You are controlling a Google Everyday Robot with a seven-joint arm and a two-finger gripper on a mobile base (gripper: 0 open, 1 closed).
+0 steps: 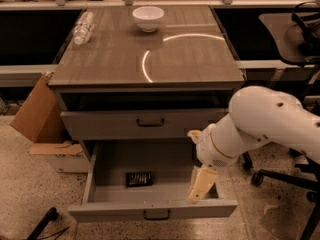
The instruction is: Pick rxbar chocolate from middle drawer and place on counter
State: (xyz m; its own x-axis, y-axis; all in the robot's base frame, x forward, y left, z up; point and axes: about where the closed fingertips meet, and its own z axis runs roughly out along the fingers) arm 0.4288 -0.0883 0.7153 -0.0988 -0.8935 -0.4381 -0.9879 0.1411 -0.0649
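Observation:
The rxbar chocolate (138, 178) is a small flat black bar lying on the grey floor of the open middle drawer (152, 210), left of centre. My gripper (201, 184) hangs from the white arm over the right part of that drawer, to the right of the bar and apart from it. The counter (150, 54) is the glossy wood-grain cabinet top above the drawers.
A white bowl (148, 18) and a clear plastic bottle (82, 28) lie at the back of the counter. The drawer above (145, 122) stands slightly out. A cardboard box (40, 121) leans at the cabinet's left. A wheeled chair base (282, 176) stands at right.

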